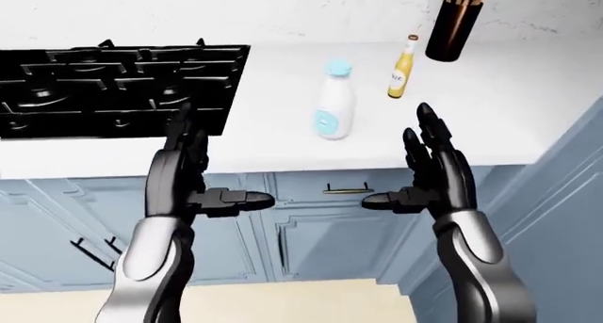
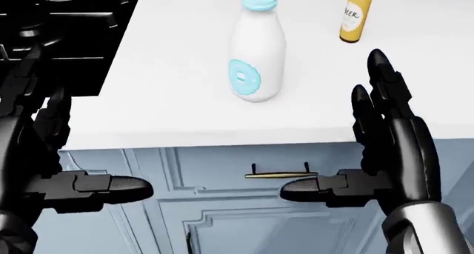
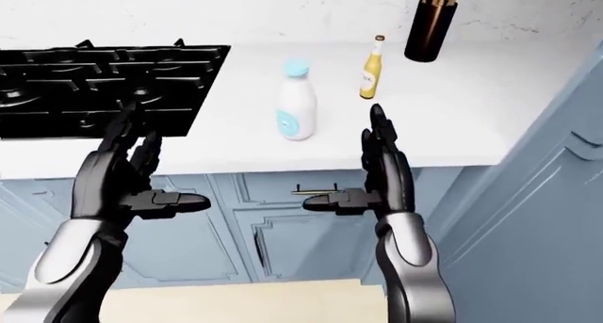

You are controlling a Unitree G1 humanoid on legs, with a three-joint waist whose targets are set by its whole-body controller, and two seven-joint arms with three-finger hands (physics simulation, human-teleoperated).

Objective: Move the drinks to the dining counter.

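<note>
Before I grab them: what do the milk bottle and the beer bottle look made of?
Milk bottle: smooth opaque white body, light-blue cap, probably plastic or glass; the render leaves it open. Beer bottle: glossy amber-yellow, likely glass, with a pale label.
</note>
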